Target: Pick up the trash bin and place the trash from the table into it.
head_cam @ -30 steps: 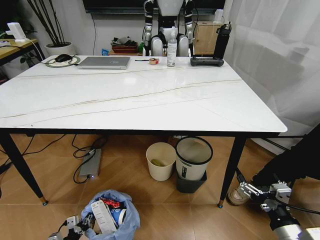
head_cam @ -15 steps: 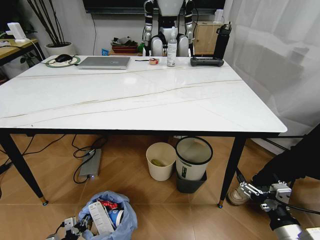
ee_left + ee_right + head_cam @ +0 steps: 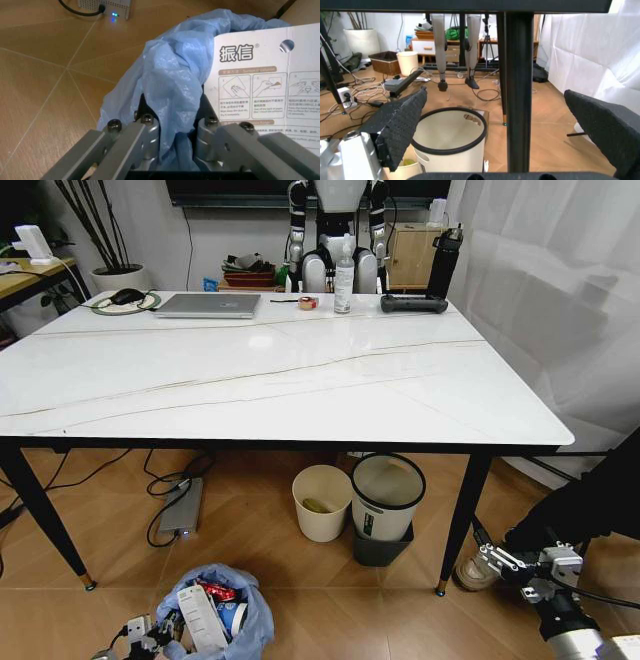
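Releasing the trash bin (image 3: 165,97) rim, left jaws (image 3: 175,131) opening around blue liner, bin on floor with trash (image 3: 205,612) inside | right jaws (image 3: 505,123) spread open, idle beside bench (image 3: 300,370) leg

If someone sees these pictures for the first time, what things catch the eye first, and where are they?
First the large white table, spanning the head view. Next, on the floor in front of it, the trash bin with its puffy blue bag, stuffed with trash; the left claw is opening at the bag's rim. The right claw hangs open low by the table's front right leg.
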{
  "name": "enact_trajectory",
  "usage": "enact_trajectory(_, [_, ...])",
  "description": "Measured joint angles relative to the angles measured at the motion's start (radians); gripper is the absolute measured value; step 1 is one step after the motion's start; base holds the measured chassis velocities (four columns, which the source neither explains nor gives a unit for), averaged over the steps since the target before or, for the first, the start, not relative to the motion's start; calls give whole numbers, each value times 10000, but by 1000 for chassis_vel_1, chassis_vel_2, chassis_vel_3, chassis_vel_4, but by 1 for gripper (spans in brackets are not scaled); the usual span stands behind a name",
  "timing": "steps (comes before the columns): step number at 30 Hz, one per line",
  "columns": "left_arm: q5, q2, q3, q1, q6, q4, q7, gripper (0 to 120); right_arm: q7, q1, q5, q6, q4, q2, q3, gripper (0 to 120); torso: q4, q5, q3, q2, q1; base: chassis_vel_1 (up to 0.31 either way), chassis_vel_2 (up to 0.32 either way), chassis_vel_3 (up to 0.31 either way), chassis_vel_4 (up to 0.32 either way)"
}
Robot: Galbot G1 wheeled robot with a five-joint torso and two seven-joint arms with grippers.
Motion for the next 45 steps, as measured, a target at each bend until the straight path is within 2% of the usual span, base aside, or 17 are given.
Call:
enact_trajectory(6, [-5,-24,-10,30,-20,-39,9,19,0,0,0,0,0,0,0,100,0,-1,2,2,1,0,0,0,0])
enact_trajectory(11, [-46,114,-35,492,-89,-552,9,39,0,0,0,0,0,0,0,100,-1,-3,3,3,2,0,0,0,0])
enact_trajectory(13, [-46,135,-45,585,-119,-633,5,41,0,0,0,0,0,0,0,100,-1,-3,3,3,2,0,0,0,0])
enact_trajectory(17, [-134,259,-253,1267,-311,-1224,-56,62,0,0,0,0,0,0,0,100,0,-3,4,5,2,0,0,0,0])
enact_trajectory(19, [-176,286,-303,1389,-337,-1331,-61,65,0,0,0,0,0,0,0,100,0,-3,4,5,2,0,0,0,0])
enact_trajectory(24, [-427,385,-576,2182,-510,-2044,-41,86,0,0,0,0,0,0,0,100,-1,-3,4,6,2,0,0,0,0])
enact_trajectory(26, [-462,383,-618,2343,-583,-2196,-16,90,0,0,0,0,0,-1,-1,100,1,-4,5,6,2,0,0,0,0])
enact_trajectory(29, [-263,300,-968,3161,-1066,-3256,335,99,0,0,0,0,0,0,0,100,2,-5,5,6,3,0,0,0,0])
enact_trajectory(31, [416,137,-1420,3862,-1598,-4705,898,100,0,0,0,0,0,0,0,100,1,-3,5,7,2,0,0,0,0])
enact_trajectory(33, [443,124,-1448,3927,-1634,-4863,940,100,0,0,0,0,0,0,0,100,1,-3,5,7,2,0,0,0,0])
enact_trajectory(34, [534,15,-1622,4380,-1946,-6284,1198,100,-1,0,0,0,0,0,-1,100,3,-2,5,8,3,0,0,0,0])
enact_trajectory(37, [720,-320,-1918,4703,-2684,-8566,1709,100,-1,0,0,0,0,0,0,100,-2,0,5,8,3,0,0,0,0])
enact_trajectory(40, [780,-467,-2033,4759,-2778,-9329,1846,100,-1,0,0,0,0,0,-1,100,-4,10,5,9,3,0,0,0,0])
enact_trajectory(42, [795,-498,-2042,4767,-2779,-9449,1867,100,-1,0,0,0,0,0,0,100,0,-4,6,9,4,0,0,0,0])
enact_trajectory(45, [796,-502,-2046,4755,-2778,-9459,1868,100,-1,0,0,0,-1,-1,-1,100,0,0,6,9,4,0,0,0,0])
